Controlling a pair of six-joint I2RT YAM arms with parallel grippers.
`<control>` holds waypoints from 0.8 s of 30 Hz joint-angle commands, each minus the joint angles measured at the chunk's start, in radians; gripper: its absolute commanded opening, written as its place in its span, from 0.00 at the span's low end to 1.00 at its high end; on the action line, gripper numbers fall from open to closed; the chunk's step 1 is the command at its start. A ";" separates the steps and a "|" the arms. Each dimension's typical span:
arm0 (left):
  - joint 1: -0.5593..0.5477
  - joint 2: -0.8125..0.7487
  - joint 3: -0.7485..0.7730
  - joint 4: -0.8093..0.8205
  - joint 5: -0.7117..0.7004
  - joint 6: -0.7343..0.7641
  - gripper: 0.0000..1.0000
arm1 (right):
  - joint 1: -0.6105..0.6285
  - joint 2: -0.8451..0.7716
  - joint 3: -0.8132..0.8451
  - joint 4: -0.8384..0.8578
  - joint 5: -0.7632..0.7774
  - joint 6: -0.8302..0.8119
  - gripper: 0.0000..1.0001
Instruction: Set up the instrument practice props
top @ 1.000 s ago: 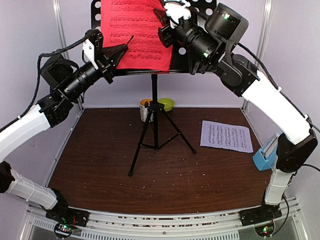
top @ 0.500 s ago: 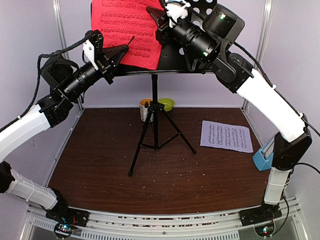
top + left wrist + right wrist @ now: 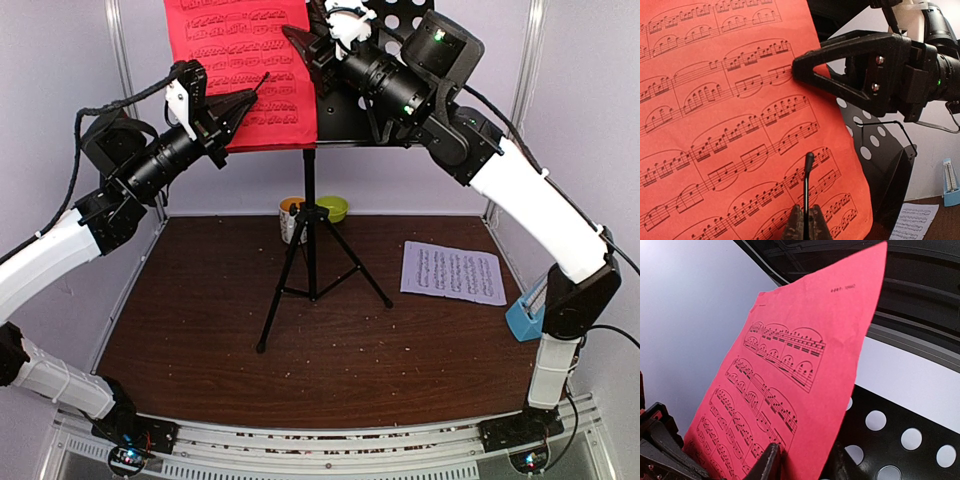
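Observation:
The black music stand (image 3: 310, 220) stands mid-table, its perforated desk (image 3: 400, 20) at the top. My right gripper (image 3: 305, 45) is shut on the right edge of the red sheet-music page (image 3: 240, 70) and holds it in front of the desk's left half. In the right wrist view the page (image 3: 805, 370) runs between the fingers (image 3: 767, 462). My left gripper (image 3: 235, 110) is shut on the stand's thin black page-holder wire (image 3: 807, 190), in front of the red page (image 3: 715, 125). The lilac-white page (image 3: 453, 272) lies flat at the right. The light-blue metronome (image 3: 530, 310) is partly hidden behind my right arm.
A white-and-orange mug (image 3: 290, 218) and a small green bowl (image 3: 333, 208) sit behind the tripod legs at the back wall. White walls and frame posts enclose the brown table (image 3: 200, 330).
My right gripper has carried the red page left across the desk. The left arm has kept its place on the wire.

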 commanded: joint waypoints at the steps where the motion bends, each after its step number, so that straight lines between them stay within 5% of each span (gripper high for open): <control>1: -0.004 -0.002 0.000 0.046 0.040 0.011 0.00 | -0.006 -0.004 -0.003 0.038 0.020 0.012 0.37; 7: -0.004 -0.002 0.007 0.038 0.006 0.000 0.00 | -0.007 -0.006 -0.013 0.080 0.090 0.020 0.52; 10: -0.004 -0.007 0.009 0.032 0.000 -0.006 0.14 | -0.006 -0.009 -0.014 0.094 0.118 0.020 0.60; 24: -0.004 -0.049 0.017 -0.003 0.013 -0.025 0.42 | -0.001 -0.076 -0.068 0.117 0.136 0.052 0.78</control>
